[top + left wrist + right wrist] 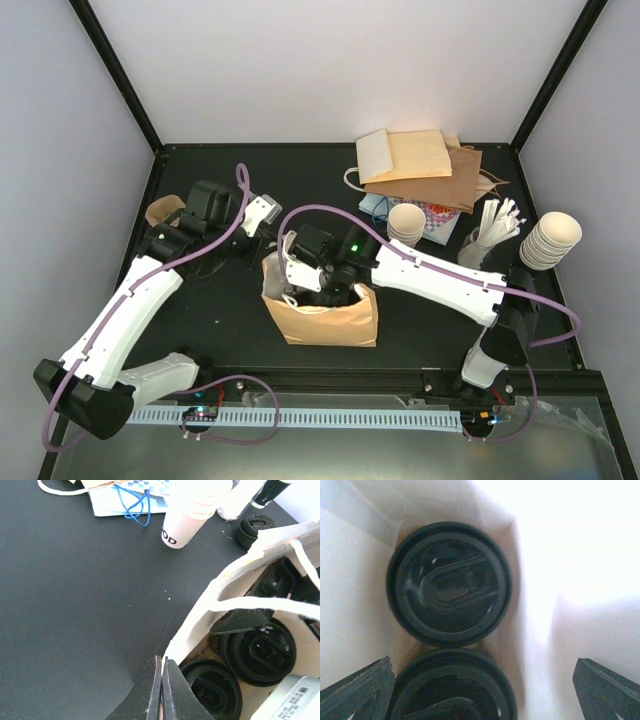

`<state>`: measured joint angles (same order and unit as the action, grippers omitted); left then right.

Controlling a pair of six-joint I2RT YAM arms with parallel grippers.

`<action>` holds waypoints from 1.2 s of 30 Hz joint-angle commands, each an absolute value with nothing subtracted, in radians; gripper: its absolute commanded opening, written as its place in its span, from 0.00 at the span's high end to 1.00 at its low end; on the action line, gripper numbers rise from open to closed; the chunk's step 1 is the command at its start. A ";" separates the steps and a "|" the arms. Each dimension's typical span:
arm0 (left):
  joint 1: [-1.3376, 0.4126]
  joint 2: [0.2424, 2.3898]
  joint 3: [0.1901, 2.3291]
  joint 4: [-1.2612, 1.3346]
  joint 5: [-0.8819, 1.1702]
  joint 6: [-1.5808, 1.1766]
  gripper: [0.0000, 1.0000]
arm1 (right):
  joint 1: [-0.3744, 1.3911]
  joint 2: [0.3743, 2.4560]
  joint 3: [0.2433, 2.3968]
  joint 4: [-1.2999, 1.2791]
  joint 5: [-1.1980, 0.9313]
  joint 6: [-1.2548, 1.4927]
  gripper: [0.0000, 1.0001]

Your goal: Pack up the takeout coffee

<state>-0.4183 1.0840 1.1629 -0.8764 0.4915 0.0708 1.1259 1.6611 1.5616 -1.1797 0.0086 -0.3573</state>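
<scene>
A brown paper bag (335, 318) stands open at the table's middle. Inside it stand two coffee cups, of which only the black round lids show, in the right wrist view (449, 582) (452, 692) and in the left wrist view (260, 652) (212, 687). My left gripper (272, 260) is shut on the bag's far-left rim (192, 625), its fingertips (161, 677) pressed on the paper. My right gripper (322, 290) reaches down inside the bag, open wide (482, 692); the nearer lid lies between its fingers, closer to the left one.
Stacks of lidless cream cups (406, 222) (553, 240), flat paper bags (420, 165) and a holder of white sticks (490, 235) stand at the back right. A brown pulp tray (165, 210) is at the left. A loose black lid (255, 527) lies beyond the bag.
</scene>
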 commanded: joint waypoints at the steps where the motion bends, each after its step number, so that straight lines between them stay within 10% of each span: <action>1: -0.428 1.094 1.212 -0.912 0.445 0.072 0.98 | 1.128 1.608 1.620 -1.118 0.074 -0.344 0.00; 30: -0.434 1.097 1.246 -0.914 0.296 0.075 0.98 | 1.084 1.365 1.572 -1.165 0.354 -0.019 0.00; 36: -0.434 1.095 1.238 -0.894 0.325 0.064 0.98 | 1.058 1.429 1.703 -1.265 0.341 0.105 0.15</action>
